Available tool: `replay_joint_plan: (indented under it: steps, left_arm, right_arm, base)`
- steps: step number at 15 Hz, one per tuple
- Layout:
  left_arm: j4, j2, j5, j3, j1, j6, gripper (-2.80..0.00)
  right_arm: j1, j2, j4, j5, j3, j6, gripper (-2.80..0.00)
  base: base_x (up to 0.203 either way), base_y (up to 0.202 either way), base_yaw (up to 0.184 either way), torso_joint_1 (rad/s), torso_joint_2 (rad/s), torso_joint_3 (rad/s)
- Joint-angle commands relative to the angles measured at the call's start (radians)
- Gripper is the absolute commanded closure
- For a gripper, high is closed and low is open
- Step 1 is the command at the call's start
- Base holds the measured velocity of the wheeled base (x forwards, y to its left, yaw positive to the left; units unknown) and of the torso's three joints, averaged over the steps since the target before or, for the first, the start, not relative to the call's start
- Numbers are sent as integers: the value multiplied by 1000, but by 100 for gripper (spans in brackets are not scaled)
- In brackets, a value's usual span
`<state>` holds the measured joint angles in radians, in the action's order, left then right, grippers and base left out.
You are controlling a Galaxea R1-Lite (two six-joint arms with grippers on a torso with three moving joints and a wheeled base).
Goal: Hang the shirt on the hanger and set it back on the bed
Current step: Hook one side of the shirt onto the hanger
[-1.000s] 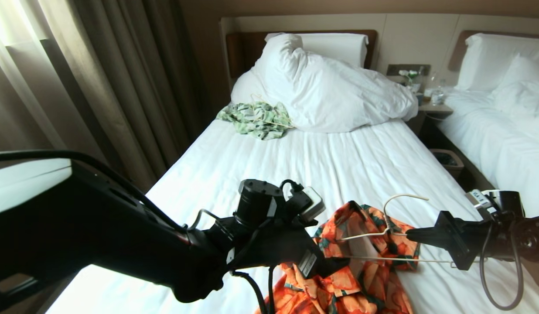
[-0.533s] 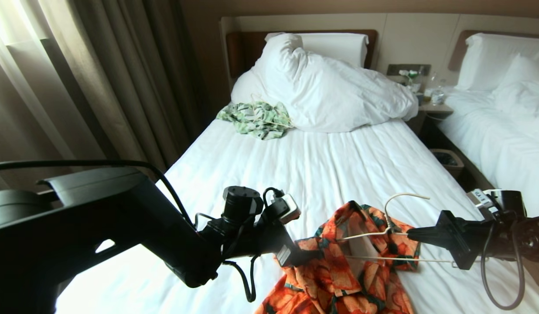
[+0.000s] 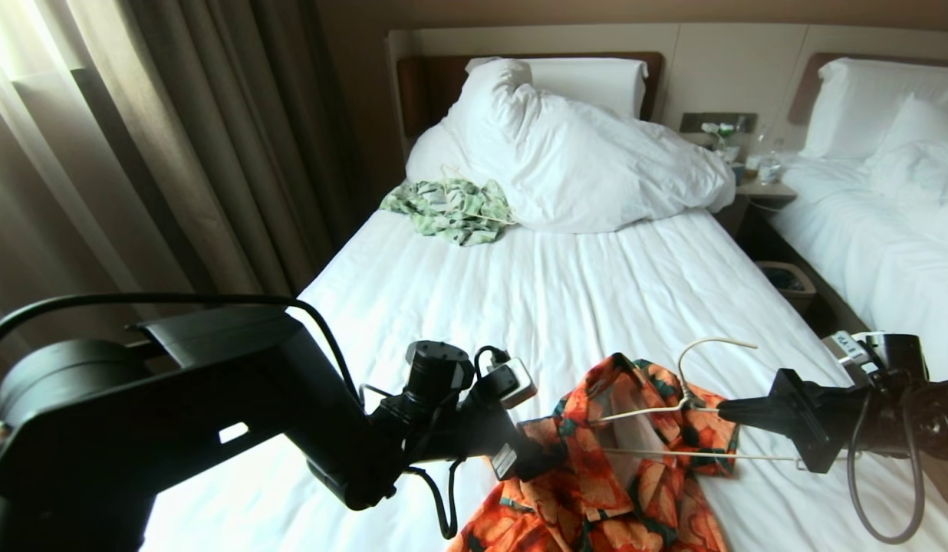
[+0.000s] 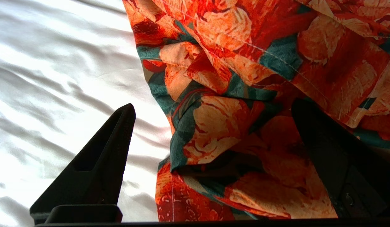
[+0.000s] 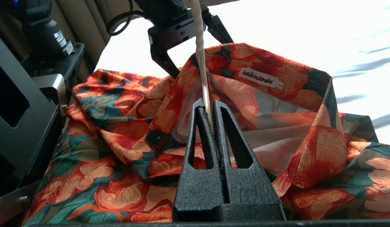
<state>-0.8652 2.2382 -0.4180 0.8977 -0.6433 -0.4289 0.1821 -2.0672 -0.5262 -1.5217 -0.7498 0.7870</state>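
Note:
The orange-flowered shirt [image 3: 635, 491] lies crumpled at the near end of the bed [image 3: 558, 291], collar open, white label [image 5: 260, 78] showing. The cream hanger [image 3: 680, 368] stands partly inside the collar with its hook up. My right gripper [image 3: 723, 412] reaches in from the right and is shut on the hanger [image 5: 199, 47], the wire pinched between its tips [image 5: 209, 102]. My left gripper [image 3: 554, 460] is open at the shirt's left edge. In the left wrist view it [image 4: 213, 105] straddles a fold of shirt [image 4: 214, 132], one finger over the sheet and one over the fabric, gripping nothing.
A green-and-white shirt [image 3: 451, 208] lies by the bunched duvet [image 3: 581, 161] at the head of the bed. Curtains [image 3: 175, 153] hang on the left. To the right are a nightstand [image 3: 758, 188], a bin [image 3: 785, 280] and a second bed [image 3: 888, 230].
My left arm has swung and lowered, bringing its open gripper a little leftward to the shirt's left edge. The right gripper has kept still, holding the hanger.

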Motion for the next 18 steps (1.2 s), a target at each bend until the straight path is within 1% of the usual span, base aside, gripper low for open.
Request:
replay_joint_plan:
  steps: [1,3,5,8,9,10,13,14,18]
  left_arm:
    - [-10,44,-1,29,-15,-2,-280]
    - [-11,49,-2,59,-23,4,-280]
    - [-10,46,4,89,-40,28,-280]
    - [-3,47,13,121,-81,53,-280]
    - [-3,48,32,129,-108,73,-280]
    - [-1,50,68,141,-127,89,-280]
    - [52,64,152,163,-164,95,-280]
    - [68,64,170,175,-170,95,-280]
    - [94,70,174,226,-168,93,-280]
  right_arm:
    - [0,2,-3,-8,1,5,0]
    - [-1,1,-3,-8,0,5,0]
    - [-3,2,-3,-8,1,5,0]
    - [-9,-2,-3,-8,1,5,0]
    - [-8,-2,-3,-8,1,4,0]
    - [-9,-1,-3,-8,3,3,0]
    - [-8,-1,-3,-8,1,5,0]
    - [-9,-1,-3,-8,1,5,0]
    - [-7,-1,-3,-8,1,4,0]
  base:
    - [0,0,0,0,0,0]
    - [0,0,0,0,0,0]
    - [0,0,0,0,0,0]
    - [0,0,0,0,0,0]
    - [0,0,0,0,0,0]
    - [0,0,0,0,0,0]
    - [0,0,0,0,0,0]
    - [0,0,0,0,0,0]
    - [0,0,0,0,0,0]
